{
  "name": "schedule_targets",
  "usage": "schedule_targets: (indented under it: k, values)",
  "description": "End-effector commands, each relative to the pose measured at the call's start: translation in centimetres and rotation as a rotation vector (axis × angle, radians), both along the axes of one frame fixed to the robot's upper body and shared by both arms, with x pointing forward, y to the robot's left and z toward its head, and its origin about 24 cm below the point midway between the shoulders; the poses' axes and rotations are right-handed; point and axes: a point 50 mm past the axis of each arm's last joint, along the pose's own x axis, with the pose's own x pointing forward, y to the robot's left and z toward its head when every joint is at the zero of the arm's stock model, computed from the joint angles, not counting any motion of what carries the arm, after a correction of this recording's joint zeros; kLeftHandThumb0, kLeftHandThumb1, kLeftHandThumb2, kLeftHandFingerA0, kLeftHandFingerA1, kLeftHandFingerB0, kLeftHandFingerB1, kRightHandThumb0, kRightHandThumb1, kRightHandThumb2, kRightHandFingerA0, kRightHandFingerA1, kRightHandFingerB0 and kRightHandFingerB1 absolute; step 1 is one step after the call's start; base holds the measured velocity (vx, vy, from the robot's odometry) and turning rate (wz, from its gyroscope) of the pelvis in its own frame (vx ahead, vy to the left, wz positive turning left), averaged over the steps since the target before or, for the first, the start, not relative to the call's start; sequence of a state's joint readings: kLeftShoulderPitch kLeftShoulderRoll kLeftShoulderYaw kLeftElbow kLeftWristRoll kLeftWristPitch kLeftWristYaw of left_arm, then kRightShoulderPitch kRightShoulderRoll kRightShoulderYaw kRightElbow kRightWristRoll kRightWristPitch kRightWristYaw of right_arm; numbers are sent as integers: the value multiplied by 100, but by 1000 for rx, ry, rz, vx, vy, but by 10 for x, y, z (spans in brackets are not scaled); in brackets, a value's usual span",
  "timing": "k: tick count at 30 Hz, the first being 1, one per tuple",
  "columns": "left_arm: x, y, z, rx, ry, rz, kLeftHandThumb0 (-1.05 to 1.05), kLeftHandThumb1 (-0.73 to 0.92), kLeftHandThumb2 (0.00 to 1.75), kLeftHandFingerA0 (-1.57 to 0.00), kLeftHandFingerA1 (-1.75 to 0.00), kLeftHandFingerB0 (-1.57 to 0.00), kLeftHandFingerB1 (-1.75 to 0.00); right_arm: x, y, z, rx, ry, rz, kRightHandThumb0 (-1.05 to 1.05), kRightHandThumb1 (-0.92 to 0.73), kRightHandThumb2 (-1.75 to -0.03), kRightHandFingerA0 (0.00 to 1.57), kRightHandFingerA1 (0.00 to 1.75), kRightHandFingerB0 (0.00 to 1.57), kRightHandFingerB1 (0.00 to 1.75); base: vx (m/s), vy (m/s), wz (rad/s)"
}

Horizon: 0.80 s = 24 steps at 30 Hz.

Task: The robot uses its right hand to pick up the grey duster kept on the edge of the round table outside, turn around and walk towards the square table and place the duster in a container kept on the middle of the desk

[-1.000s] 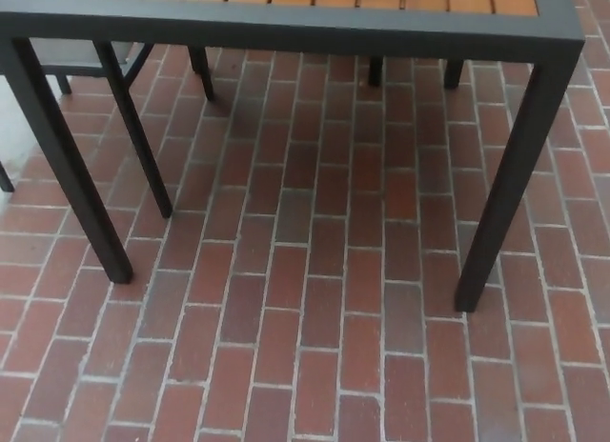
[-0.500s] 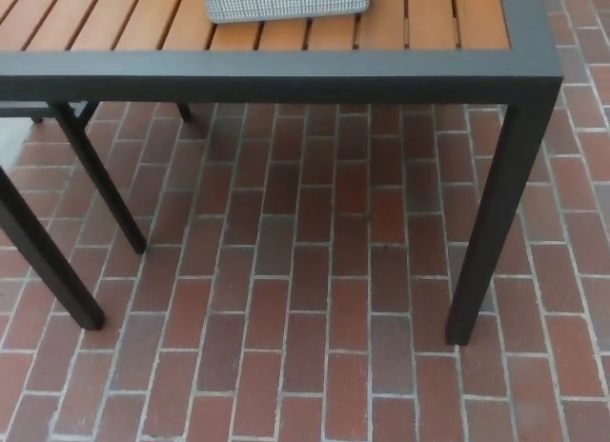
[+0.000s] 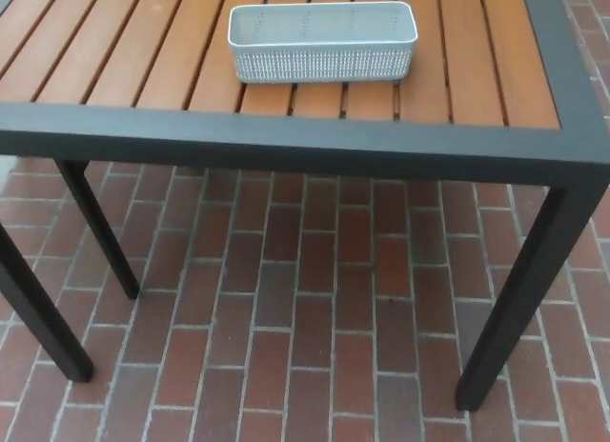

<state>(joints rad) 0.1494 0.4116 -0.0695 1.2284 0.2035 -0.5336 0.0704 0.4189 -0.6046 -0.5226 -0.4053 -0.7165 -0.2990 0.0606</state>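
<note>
A light grey perforated container (image 3: 322, 42) stands on the wooden slats of the square table (image 3: 286, 147), near the front edge of its top. The container looks empty from here. The table has a dark metal frame and dark legs. The grey duster is not in view. Neither of my hands shows in the head view.
Red brick paving (image 3: 305, 309) lies under and in front of the table. Dark table legs stand at the front right (image 3: 519, 299) and front left (image 3: 38, 309), with a thinner dark leg (image 3: 100, 228) behind the left one.
The whole picture has shifted: the camera has moved closer and tilted up, so the tabletop and the full container now show where only the front of the tabletop and the lower part of the container showed before.
</note>
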Motion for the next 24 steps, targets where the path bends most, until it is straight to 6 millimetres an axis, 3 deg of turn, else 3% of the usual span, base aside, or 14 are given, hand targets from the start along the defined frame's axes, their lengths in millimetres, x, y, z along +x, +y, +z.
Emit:
schedule_targets:
  k: [1,4,24]
  values:
    - [2,2,4,6,-26,-31,-43,64,58,-85,-80,-85,-62,0,-1,2,0,-25,-5,-17,-52,-84,94,159,88,112,189,-112,29]
    - [3,2,4,7,-27,-34,-43,64,58,-85,-80,-85,-62,-1,-2,2,2,-26,-7,-17,-52,-84,94,159,88,112,252,-189,-40]
    - [-1,1,3,7,-13,-41,-43,64,58,-85,-80,-85,-62,-5,-4,-1,3,-13,-13,-17,-52,-84,94,159,88,112,218,32,9]
